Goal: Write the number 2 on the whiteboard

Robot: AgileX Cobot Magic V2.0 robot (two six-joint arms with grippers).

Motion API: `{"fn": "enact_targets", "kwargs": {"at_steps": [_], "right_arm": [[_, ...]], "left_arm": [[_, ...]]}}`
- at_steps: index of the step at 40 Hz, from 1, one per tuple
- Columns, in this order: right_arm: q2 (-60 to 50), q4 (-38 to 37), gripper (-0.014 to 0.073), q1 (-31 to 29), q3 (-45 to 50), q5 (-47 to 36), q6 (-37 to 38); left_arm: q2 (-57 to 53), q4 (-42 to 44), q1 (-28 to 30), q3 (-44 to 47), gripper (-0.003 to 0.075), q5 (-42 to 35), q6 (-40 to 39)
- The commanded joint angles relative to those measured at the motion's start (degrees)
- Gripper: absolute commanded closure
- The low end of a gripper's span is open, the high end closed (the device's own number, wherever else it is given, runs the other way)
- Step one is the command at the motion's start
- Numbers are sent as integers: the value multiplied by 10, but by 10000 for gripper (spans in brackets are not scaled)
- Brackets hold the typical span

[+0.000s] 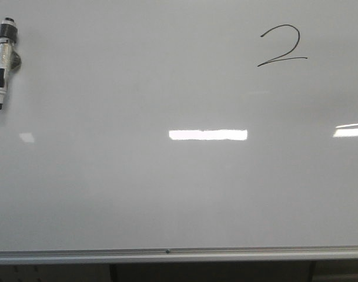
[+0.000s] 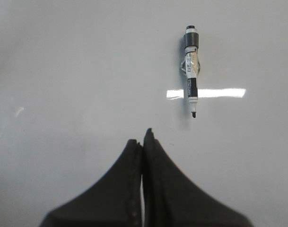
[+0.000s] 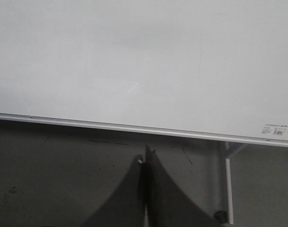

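Broad bare whiteboard (image 1: 167, 194) between marker (image 1: 4, 61) at far left and number 2 (image 1: 281, 46) upper right.

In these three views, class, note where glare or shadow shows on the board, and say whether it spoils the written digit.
Front view: bright ceiling-light reflections streak the whiteboard mid-height, well below the number 2, which stays legible. Left wrist view: a glare bar crosses the marker near its tip; the left gripper looks dark and soft. Right wrist view: even, dim light, no strong glare; the right gripper is in silhouette.
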Motion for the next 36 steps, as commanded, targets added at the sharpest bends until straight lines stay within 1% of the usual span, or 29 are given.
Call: {"fn": "enact_targets", "kwargs": {"at_steps": [1, 7, 9, 25, 30, 36], "right_arm": [[3, -7, 662, -3, -13, -37, -1], [3, -7, 662, -3, -13, -37, -1], [3, -7, 662, -3, -13, -36, -1], [3, -7, 662, -3, -13, -35, -1], [3, -7, 662, -3, -13, -35, -1], [3, -7, 662, -3, -13, -35, -1]], "left_arm": [[-14, -9, 1, 19, 739, -100, 1], [-46, -11, 1, 66, 739, -146, 1], [-44, -11, 1, 63, 739, -137, 1], [-42, -9, 1, 64, 739, -146, 2], [-43, -22, -1, 64, 739, -145, 32], [-45, -24, -3, 64, 739, -145, 32]]}}
